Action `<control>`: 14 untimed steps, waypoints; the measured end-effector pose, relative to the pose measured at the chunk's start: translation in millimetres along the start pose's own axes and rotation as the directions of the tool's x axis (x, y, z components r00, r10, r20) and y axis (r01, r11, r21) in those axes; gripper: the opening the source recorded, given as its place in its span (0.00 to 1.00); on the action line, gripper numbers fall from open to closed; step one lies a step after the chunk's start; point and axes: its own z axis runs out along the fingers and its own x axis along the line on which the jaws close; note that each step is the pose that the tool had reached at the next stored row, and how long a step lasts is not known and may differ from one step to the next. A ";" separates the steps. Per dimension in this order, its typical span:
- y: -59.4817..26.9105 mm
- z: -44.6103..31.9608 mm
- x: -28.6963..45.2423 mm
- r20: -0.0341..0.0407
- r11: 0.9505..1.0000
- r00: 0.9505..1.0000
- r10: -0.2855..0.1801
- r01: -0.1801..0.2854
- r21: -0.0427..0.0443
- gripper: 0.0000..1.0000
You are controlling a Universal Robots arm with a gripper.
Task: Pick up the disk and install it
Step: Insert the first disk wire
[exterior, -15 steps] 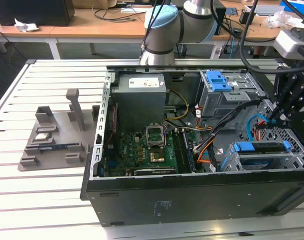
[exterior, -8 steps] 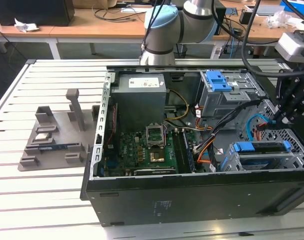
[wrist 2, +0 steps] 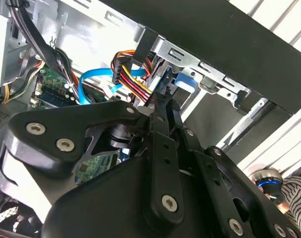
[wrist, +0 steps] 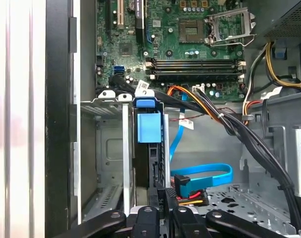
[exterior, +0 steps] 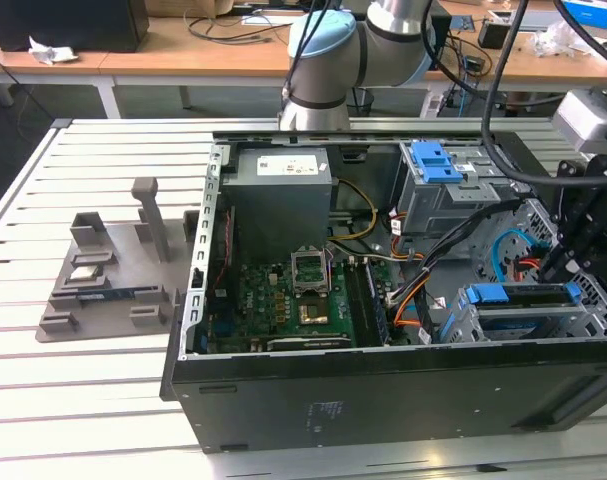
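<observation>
— Where is the disk (wrist: 149,144) now?

— Standing on its edge in a slot of the drive cage (wrist: 108,148). Its blue frame runs down the slot, and the blue tab end faces the circuit board (wrist: 190,39), which lies just beyond the cage.

— And the claw (wrist: 160,210)?

— At the opposite end of the cage from the board, right at the disk's near edge. I can't tell whether it is clamped on the disk or only resting against it; its own black links hide the contact in both wrist views.

— So is it seated?

— Mostly in, I'd judge, but I can't see a latch caught. The job here is to keep the disk square to the cage rails and push straight along the slot. Any tilt, and I'd expect the frame to bind against the metal wall.

— Anything in the way?

— A flat blue cable (wrist: 205,173) and a bundle of red, yellow and black wires (wrist: 190,191) lie just beside the cage, near the claw. They look easy to pinch, so the arm's wrist ought to stay clear of them.
</observation>
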 end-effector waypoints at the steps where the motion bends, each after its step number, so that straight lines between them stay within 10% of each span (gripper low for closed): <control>1: -0.1 1.1 0.0 0.000 1.000 1.000 0.000 0.000 0.000 0.17; 14: 0.8 11.9 0.2 0.000 1.000 1.000 0.000 0.000 0.000 0.17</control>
